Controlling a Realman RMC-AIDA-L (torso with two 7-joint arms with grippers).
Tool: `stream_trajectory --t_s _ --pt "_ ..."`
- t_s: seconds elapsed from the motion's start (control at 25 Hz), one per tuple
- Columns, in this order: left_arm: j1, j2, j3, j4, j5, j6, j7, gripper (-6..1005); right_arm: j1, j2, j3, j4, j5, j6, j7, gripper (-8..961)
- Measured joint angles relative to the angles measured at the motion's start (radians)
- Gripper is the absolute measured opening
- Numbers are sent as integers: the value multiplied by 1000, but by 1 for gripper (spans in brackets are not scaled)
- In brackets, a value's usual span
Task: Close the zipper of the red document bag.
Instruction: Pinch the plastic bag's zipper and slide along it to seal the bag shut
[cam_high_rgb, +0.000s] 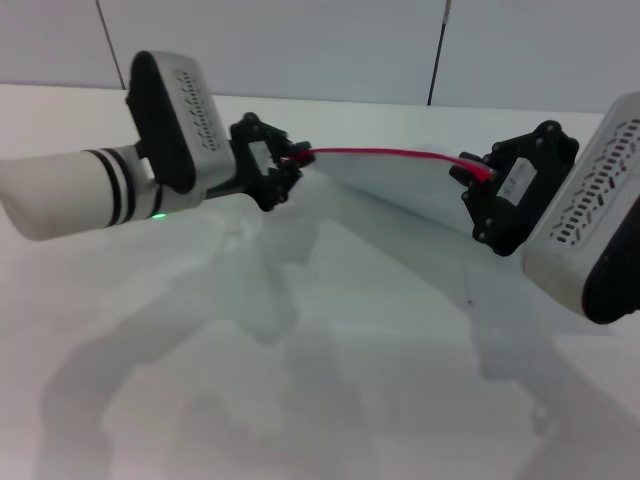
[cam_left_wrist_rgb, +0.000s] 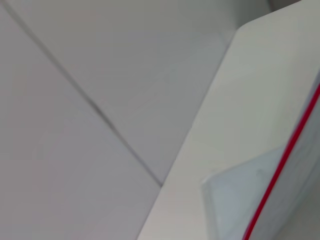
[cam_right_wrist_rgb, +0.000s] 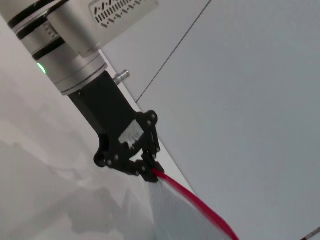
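The red document bag (cam_high_rgb: 400, 190) hangs above the white table, a translucent pale pouch stretched between both arms. Its zipper (cam_high_rgb: 385, 154) is the thin red strip along the top edge; the same zipper (cam_left_wrist_rgb: 285, 160) crosses the left wrist view. My left gripper (cam_high_rgb: 298, 158) is shut on the zipper's left end, and the right wrist view shows that left gripper (cam_right_wrist_rgb: 152, 171) pinching the red strip (cam_right_wrist_rgb: 195, 202). My right gripper (cam_high_rgb: 472, 174) is shut on the zipper's right end. The bag's lower part slopes down toward the table.
The white table (cam_high_rgb: 300, 360) spreads below the arms, showing only their shadows. A pale panelled wall (cam_high_rgb: 330, 45) with dark seams runs behind the table's far edge.
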Motion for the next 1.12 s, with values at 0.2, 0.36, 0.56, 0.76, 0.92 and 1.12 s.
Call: stream_trajectory --t_s 0.2,0.36,0.56,0.76,0.92,1.12 --pt "-7 5 -73 -47 0 0 37 140 -14 0 0 -21 0 0 -2 85" --pt "-7 7 -109 -73 0 6 56 151 -19 -1 1 -25 0 1 -2 86" --pt "-1 9 -128 -84 0 6 61 165 -28 -2 16 -24 -1 7 -2 88" --pt "5 8 -148 -87 0 6 62 179 -32 -1 37 -22 -1 9 -4 89" --pt "11 8 -153 -89 -3 -3 60 190 -37 0 55 -19 0 11 -4 91" --pt "13 7 -154 -86 -64 -26 61 204 -34 2 86 5 0 23 0 92"
